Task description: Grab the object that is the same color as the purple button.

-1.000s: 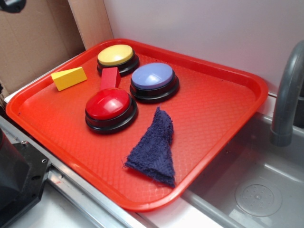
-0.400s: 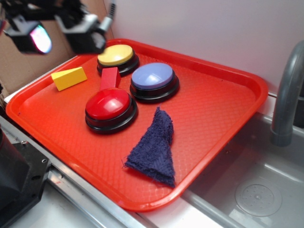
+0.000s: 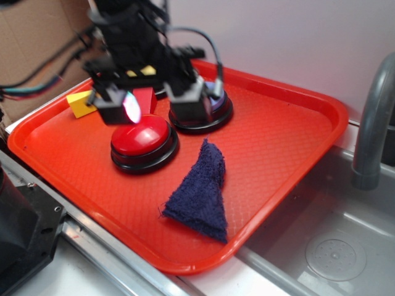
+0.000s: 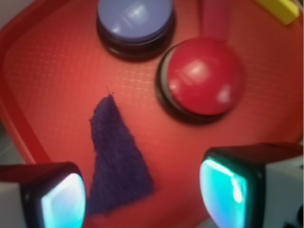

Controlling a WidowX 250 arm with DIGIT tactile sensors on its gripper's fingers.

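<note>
Red tray (image 3: pixel 296 132) holds the rag (image 4: pixel 116 159); wrist view shows the blurred hand (image 4: pixel 142 194) apparently spread apart.

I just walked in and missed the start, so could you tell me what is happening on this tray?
The robot arm is above the red tray with its gripper open and empty, over the red button and purple button. The dark purple rag lies flat and untouched on the tray nearer the sink. A yellow wedge sits left of the buttons, and a red block sits behind the red one.
</note>
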